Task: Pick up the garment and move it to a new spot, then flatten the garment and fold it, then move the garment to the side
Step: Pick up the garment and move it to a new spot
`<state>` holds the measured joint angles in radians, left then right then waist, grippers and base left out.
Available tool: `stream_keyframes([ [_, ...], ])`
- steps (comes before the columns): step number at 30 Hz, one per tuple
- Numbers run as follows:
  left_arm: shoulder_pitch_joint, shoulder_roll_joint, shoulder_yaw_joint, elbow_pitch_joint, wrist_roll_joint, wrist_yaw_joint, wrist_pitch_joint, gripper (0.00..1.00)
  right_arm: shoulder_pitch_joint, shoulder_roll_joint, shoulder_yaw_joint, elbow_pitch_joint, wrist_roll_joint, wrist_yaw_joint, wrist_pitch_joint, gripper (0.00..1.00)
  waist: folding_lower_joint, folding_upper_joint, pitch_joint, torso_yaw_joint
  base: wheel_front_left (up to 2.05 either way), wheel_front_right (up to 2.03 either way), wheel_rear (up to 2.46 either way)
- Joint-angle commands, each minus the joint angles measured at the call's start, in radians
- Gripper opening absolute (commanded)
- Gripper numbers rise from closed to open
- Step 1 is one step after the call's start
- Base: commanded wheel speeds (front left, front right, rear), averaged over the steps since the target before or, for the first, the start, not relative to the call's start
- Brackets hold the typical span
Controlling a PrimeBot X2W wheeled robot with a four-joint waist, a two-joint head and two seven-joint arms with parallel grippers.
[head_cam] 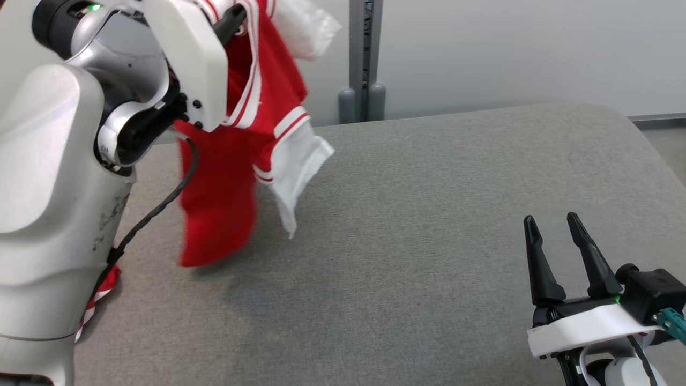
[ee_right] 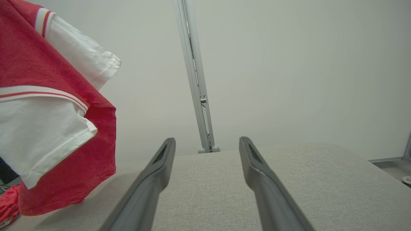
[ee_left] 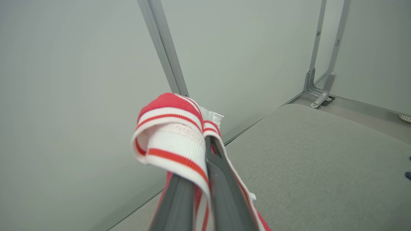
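The garment (head_cam: 220, 203) is a red top with white sleeves and red-and-white striped trim. It hangs in the air at the upper left of the head view, its lower hem close to the grey cushion (head_cam: 429, 214). My left gripper (head_cam: 236, 16) is raised high and shut on its striped collar. In the left wrist view the collar (ee_left: 170, 134) folds over the closed fingers (ee_left: 224, 192). My right gripper (head_cam: 552, 220) stands open low at the right, nothing between its fingers (ee_right: 257, 166). The right wrist view has the garment (ee_right: 48, 96) hanging to its left.
The grey cushion's far and right edges curve away toward a pale wall. A grey metal post (head_cam: 364, 53) rises behind the far edge. A strip of red-and-white cloth (head_cam: 104, 292) lies beside my left arm's body at the near left.
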<state>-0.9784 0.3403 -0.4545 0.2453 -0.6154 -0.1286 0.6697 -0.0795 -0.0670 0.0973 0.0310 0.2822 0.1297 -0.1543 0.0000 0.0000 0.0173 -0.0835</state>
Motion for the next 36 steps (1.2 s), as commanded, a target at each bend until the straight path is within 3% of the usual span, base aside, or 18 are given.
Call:
stream_keyframes([
  [1,-0.025,-0.017,0.003,-0.024,-0.018,-0.002,-0.006,0.00,0.006,-0.001,-0.003,-0.004,-0.001,0.002,-0.001,1.00,0.0000,0.0000,-0.010,-0.044,0.00,0.00,0.00],
  [6,-0.017,-0.075,-0.006,-0.097,-0.045,0.007,-0.032,0.00,0.005,0.001,-0.012,-0.008,0.004,0.002,-0.006,1.00,0.0000,0.0000,0.015,-0.095,0.00,0.00,0.00],
  [11,0.075,-0.086,-0.017,-0.121,-0.052,0.027,-0.064,0.00,0.005,0.002,-0.019,-0.007,0.008,0.002,-0.015,1.00,0.0000,0.0000,0.043,-0.123,0.00,0.00,0.00],
  [17,0.281,-0.042,0.005,-0.077,-0.058,0.073,-0.133,0.00,-0.003,0.001,-0.015,0.001,0.007,0.002,-0.020,1.00,0.0000,0.0000,0.065,-0.140,0.00,0.00,0.00],
  [26,0.545,0.001,0.100,0.079,-0.052,0.165,-0.351,0.00,-0.009,-0.014,-0.011,0.011,0.006,0.002,-0.015,1.00,0.0000,0.0000,0.071,-0.113,0.00,0.00,0.00],
  [28,0.569,-0.011,0.117,0.125,-0.073,0.156,-0.393,0.22,-0.007,-0.019,-0.008,0.012,0.006,0.002,-0.011,1.00,0.0000,0.0000,0.066,-0.098,0.00,0.00,0.00],
  [29,0.576,-0.013,0.120,0.147,-0.075,0.153,-0.412,0.40,-0.007,-0.021,-0.006,0.013,0.007,0.002,-0.008,1.00,0.0000,0.0000,0.064,-0.091,0.00,0.00,0.00],
  [30,0.584,-0.017,0.120,0.170,-0.074,0.148,-0.429,0.80,-0.006,-0.023,-0.006,0.012,0.007,0.002,-0.007,1.00,0.0000,0.0000,0.061,-0.084,0.00,0.00,0.00],
  [31,0.584,-0.017,0.120,0.170,-0.074,0.148,-0.429,0.80,-0.006,-0.023,-0.006,0.012,0.007,0.002,-0.007,1.00,0.0000,0.0000,0.061,-0.084,0.00,0.00,0.00],
  [32,0.591,-0.024,0.119,0.191,-0.076,0.146,-0.442,1.00,-0.004,-0.024,-0.005,0.012,0.007,0.002,-0.004,1.00,0.0000,0.0000,0.057,-0.077,0.00,0.00,0.00],
  [36,0.598,-0.043,0.112,0.245,-0.066,0.128,-0.508,1.00,0.008,-0.030,-0.002,0.010,0.006,0.002,0.002,1.00,0.0000,0.0000,0.043,-0.050,0.00,0.00,0.00],
])
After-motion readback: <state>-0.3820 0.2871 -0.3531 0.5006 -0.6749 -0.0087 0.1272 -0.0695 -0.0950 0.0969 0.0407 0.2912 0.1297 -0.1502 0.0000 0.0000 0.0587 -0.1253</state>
